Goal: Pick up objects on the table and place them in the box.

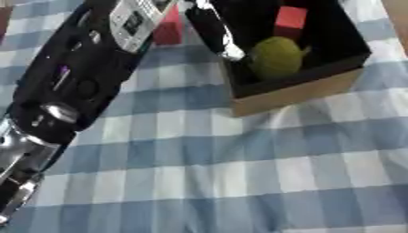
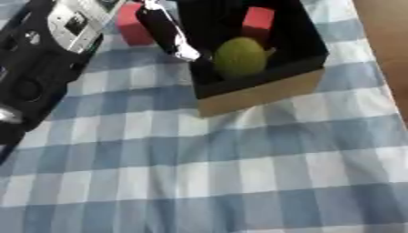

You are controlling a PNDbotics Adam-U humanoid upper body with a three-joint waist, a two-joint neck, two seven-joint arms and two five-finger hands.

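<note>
A cardboard box [image 1: 295, 93] with a dark inside stands at the upper right of the checked cloth. In it lie a yellow-green round fruit [image 1: 277, 57] and a red block [image 1: 291, 20]. A second red block [image 2: 131, 25] sits on the cloth just left of the box. My left arm [image 1: 72, 77] runs up the left side. My left hand [image 1: 213, 32] stretches along the box's left wall, its fingers straight and the yellow-green fruit at their tips. The upper part of the hand is cut off by the view's top edge. My right hand is out of sight.
The blue and white checked cloth [image 1: 239, 173] covers the table in front of the box. A brown wooden strip [image 2: 386, 36] shows along the right edge beyond the cloth.
</note>
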